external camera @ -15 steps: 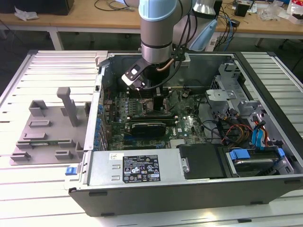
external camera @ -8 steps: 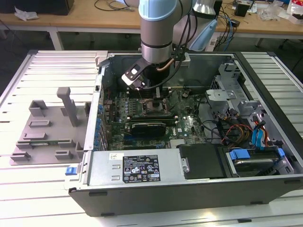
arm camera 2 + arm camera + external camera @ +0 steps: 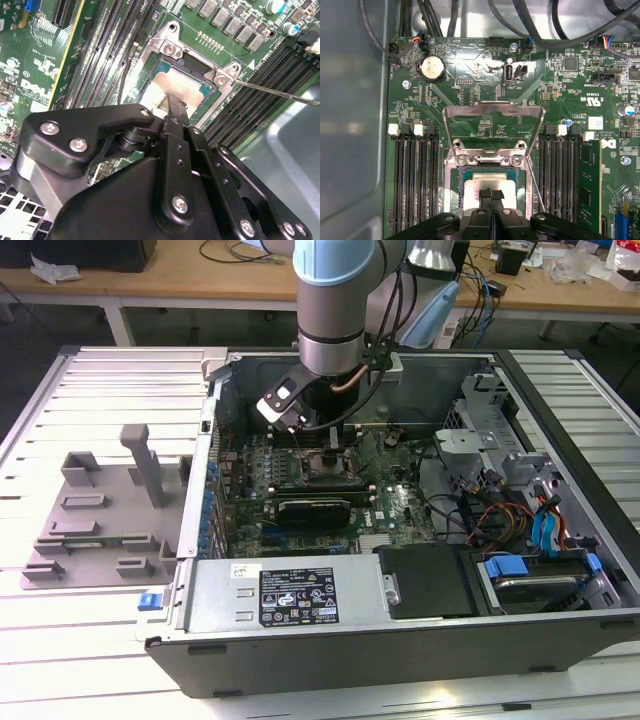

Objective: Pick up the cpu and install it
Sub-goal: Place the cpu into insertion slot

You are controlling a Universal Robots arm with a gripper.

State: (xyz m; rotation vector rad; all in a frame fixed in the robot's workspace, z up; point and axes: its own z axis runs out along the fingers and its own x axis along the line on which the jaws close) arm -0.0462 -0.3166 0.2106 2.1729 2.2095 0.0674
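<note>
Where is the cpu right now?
In both wrist views the cpu sits in the motherboard socket, between the memory slots, directly under the gripper.

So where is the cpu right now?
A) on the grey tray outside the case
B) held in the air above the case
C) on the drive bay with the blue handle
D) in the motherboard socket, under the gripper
D: in the first wrist view the cpu shows its silvery top inside the socket, with the gripper right over it.
</note>
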